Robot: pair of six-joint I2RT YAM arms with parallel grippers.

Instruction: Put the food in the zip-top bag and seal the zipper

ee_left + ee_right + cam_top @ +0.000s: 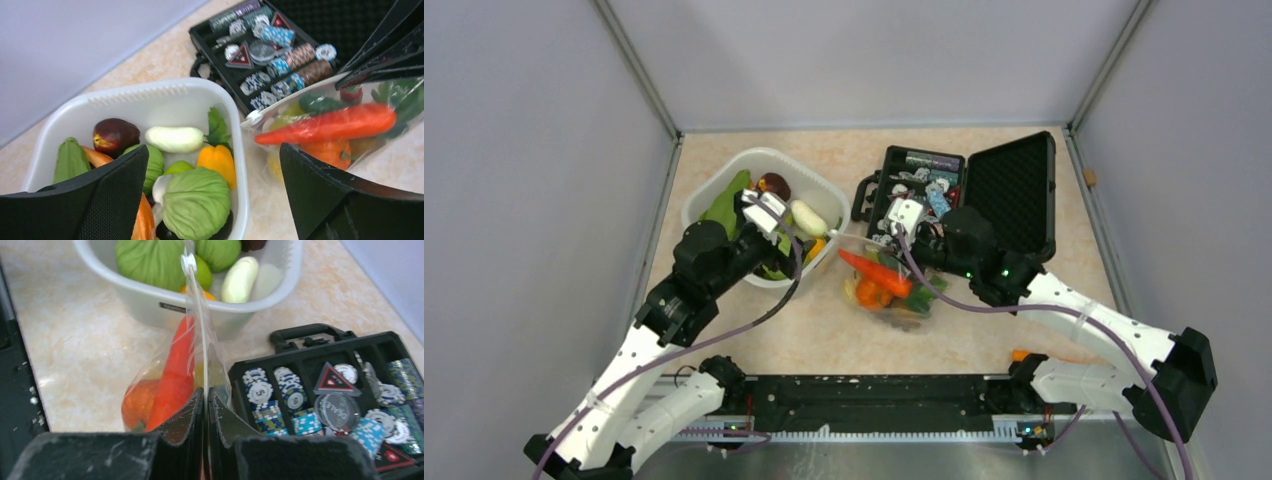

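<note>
Right wrist: right gripper (206, 392) clamps zipper (199, 315), strip running straight ahead.
Left wrist: left gripper (212, 150) gapes empty above food (197, 202); zip-top bag (325, 125) lies rightward.

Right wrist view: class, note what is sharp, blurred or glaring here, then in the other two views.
Right wrist: chips sharp, bag glints, right pincer soft up close. Left wrist: basket fairly crisp, left pincer dark and blurred. Top: even light, faint shadows, small things indistinct.

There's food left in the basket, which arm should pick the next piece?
Left. The left gripper hangs open over the food in the white basket; the right gripper is shut on the zipper of the zip-top bag.
</note>
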